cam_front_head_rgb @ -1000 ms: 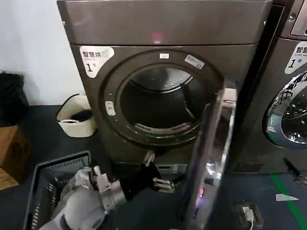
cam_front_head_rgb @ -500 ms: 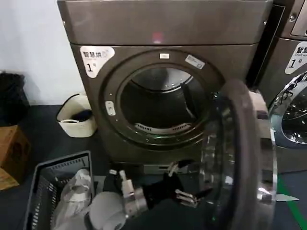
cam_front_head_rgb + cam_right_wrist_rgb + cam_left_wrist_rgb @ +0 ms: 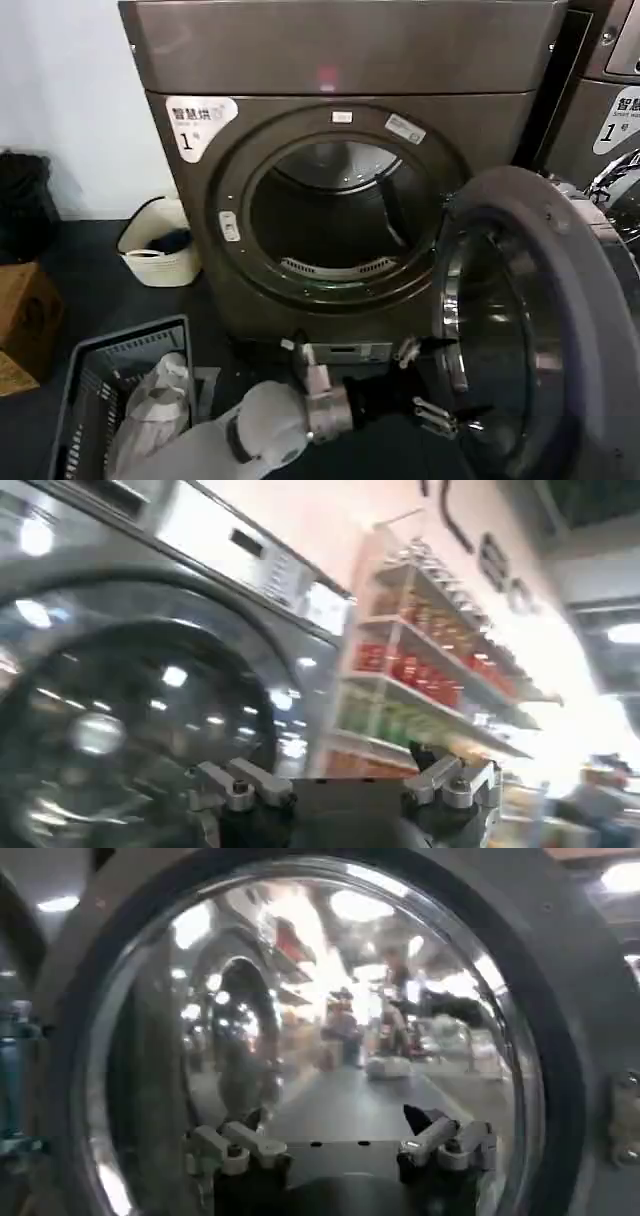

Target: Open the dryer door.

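Pushing at the dryer door (image 3: 545, 330) with the left gripper (image 3: 432, 380), lower centre of the head frame, arm reaching in from the bottom edge. Jaws are spread, holding nothing; fingertips are sitting at the door's inner rim, though contact is hard to confirm from this angle. Door is standing well open at the right of the frame, grey inner side and chrome ring facing the camera, hinged on the right of the dryer (image 3: 340, 60). Drum opening (image 3: 335, 215) is fully exposed, centre frame.

Left wrist view: spread fingers in front of the door's glass (image 3: 330, 1018), close up, reflections all over it.

Right gripper (image 3: 345, 785) is looking at a chrome-rimmed machine front and shelving; jaws spread, empty, moving.

Task is reading as essentially done.

Risks:
- Door is swinging toward the neighbouring machine (image 3: 600, 120) at the right edge; overpushing could be banging the rim into it.
- Open fingers near the rim could be snagging on the door edge on retraction and dragging it back shut.
- Grey crate (image 3: 100, 380) lower left is sitting near the arm's path.
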`<state>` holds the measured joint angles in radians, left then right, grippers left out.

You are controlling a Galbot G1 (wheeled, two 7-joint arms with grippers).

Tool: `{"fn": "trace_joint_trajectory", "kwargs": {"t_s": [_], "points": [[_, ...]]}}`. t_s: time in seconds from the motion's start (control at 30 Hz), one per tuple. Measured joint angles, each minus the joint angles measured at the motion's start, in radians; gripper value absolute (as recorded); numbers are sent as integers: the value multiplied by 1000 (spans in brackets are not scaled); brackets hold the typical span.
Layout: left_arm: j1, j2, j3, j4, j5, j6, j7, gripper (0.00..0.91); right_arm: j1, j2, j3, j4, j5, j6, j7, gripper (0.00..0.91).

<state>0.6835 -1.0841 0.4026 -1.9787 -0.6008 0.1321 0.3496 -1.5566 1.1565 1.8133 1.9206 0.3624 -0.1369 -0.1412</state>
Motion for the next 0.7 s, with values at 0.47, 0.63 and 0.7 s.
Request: {"fn": "trace_joint_trajectory", "kwargs": {"t_s": [0.47, 0.63, 0.7], "points": [[-133, -105, 126, 128, -14, 0, -12, 907, -26, -31, 134, -6, -86, -74, 139, 907], [-161, -145, 148, 174, -11, -7, -13, 907, -42, -33, 186, -14, -128, -65, 150, 907], [-174, -166, 156, 196, -10, -7, -13, 907, -44, -33, 207, -13, -135, -66, 163, 907]]}}
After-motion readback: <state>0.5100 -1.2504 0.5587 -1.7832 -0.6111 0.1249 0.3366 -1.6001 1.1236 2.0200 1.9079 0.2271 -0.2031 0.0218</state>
